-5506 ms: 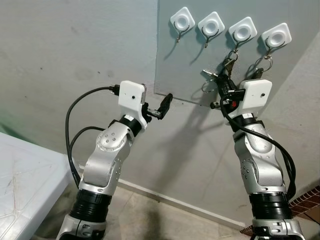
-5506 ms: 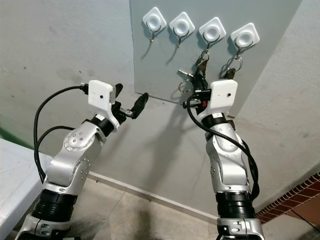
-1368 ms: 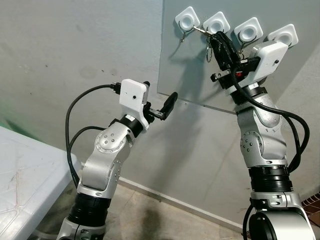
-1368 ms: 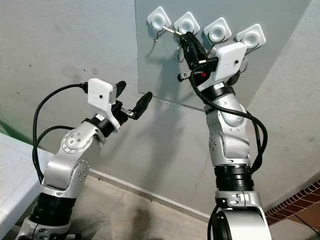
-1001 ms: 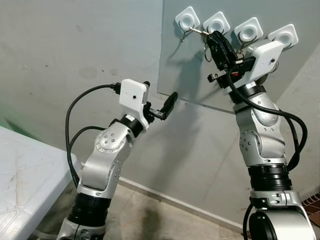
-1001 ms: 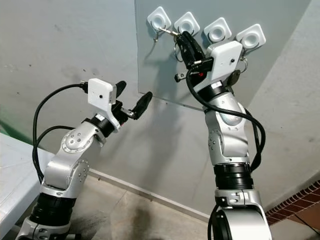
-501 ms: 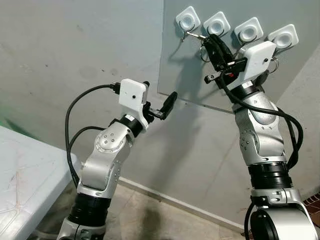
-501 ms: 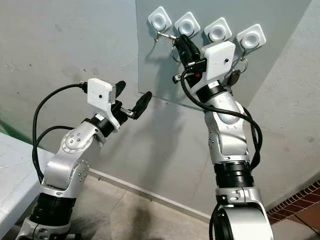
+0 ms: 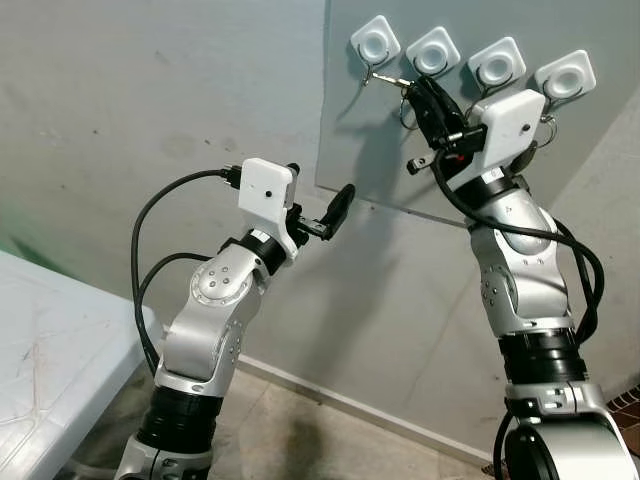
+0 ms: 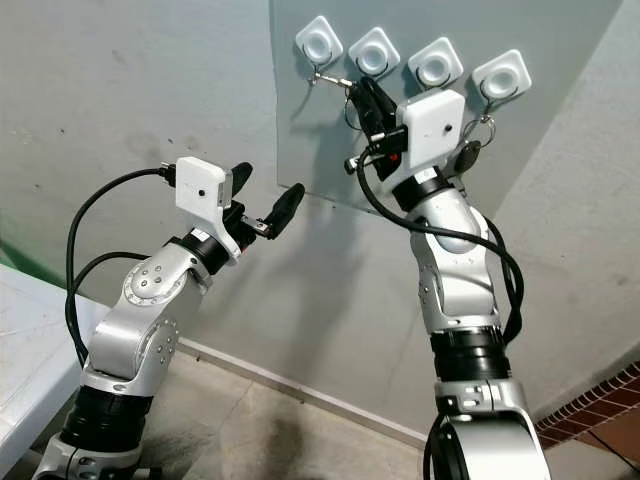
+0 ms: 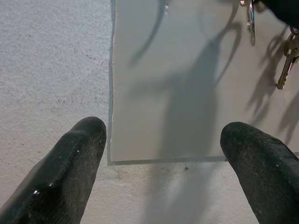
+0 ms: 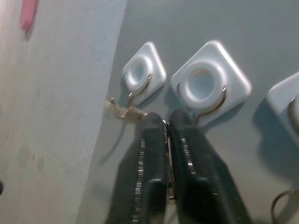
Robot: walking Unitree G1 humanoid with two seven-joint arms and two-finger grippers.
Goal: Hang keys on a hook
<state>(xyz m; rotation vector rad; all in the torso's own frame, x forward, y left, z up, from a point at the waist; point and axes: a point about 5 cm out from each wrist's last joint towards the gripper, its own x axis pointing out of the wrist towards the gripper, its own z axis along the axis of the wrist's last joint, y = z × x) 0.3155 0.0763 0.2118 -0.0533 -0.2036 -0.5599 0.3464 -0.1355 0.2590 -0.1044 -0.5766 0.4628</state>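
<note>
Four white square hooks sit in a row on a grey wall panel (image 9: 380, 150). My right gripper (image 9: 418, 88) is raised just below the first hook (image 9: 375, 42) and the second hook (image 9: 433, 52). It is shut on a key ring, and one brass key (image 12: 122, 111) sticks out sideways, touching or nearly touching the wire of the first hook (image 12: 140, 77). The second hook (image 12: 211, 81) is bare. Other keys (image 10: 465, 155) hang below the fourth hook (image 10: 497, 72). My left gripper (image 9: 318, 190) is open at the panel's lower left corner, holding nothing.
A white table (image 9: 50, 370) stands at the lower left. The rough plaster wall surrounds the panel, and its lower edge (image 11: 159, 159) lies between my left fingers. A brick strip (image 10: 600, 410) shows at the lower right, with bare floor below.
My right gripper has carried the keys leftward and up, from below the third hook toward the first. The left arm has stayed still.
</note>
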